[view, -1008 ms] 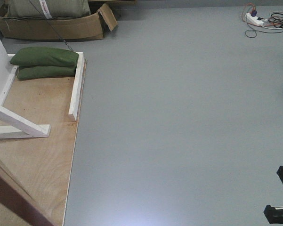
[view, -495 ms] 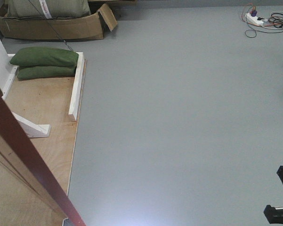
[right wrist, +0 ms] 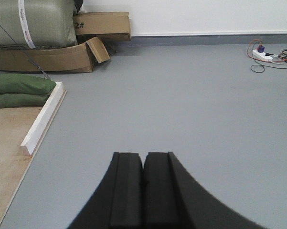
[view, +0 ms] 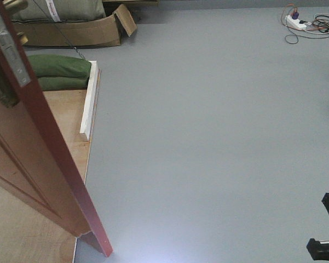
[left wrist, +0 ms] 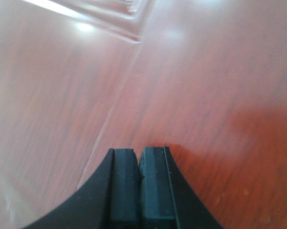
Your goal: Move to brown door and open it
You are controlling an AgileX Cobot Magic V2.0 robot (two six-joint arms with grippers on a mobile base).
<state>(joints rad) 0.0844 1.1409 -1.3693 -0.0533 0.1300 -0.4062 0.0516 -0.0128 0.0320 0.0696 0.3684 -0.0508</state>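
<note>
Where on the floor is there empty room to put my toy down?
The grey floor is bare across the middle, between the white timber rail and the white power strip with tangled cables. It is crowded on the left: the glossy reddish-brown door, stacked green sandbags and torn cardboard box.

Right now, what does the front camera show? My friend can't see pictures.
A glossy reddish-brown wooden door stands open on the left, its metal lock plate facing the camera. Two green sandbags lie behind it, and grey floor fills most of the rest.
</note>
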